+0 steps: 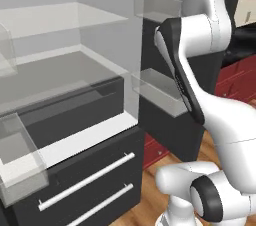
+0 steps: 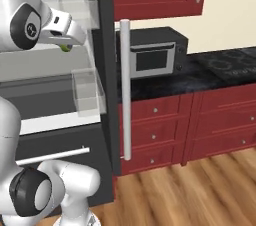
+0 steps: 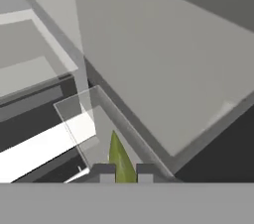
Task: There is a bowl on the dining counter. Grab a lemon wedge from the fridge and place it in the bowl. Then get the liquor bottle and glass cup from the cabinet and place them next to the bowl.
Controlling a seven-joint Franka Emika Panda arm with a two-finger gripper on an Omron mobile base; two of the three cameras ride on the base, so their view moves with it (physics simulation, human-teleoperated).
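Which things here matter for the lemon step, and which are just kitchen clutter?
Part of the job:
- lemon wedge, pinched in the tool
- fridge, door open, with clear door bins

Just there:
- microwave on the black counter
- red cabinets
- fridge drawers with silver handles

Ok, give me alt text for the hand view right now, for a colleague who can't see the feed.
The gripper, its two grey fingertips closed on a small yellow-green lemon wedge, looks into the open dark grey fridge. Behind the wedge sit a clear plastic door bin and pale translucent shelves.
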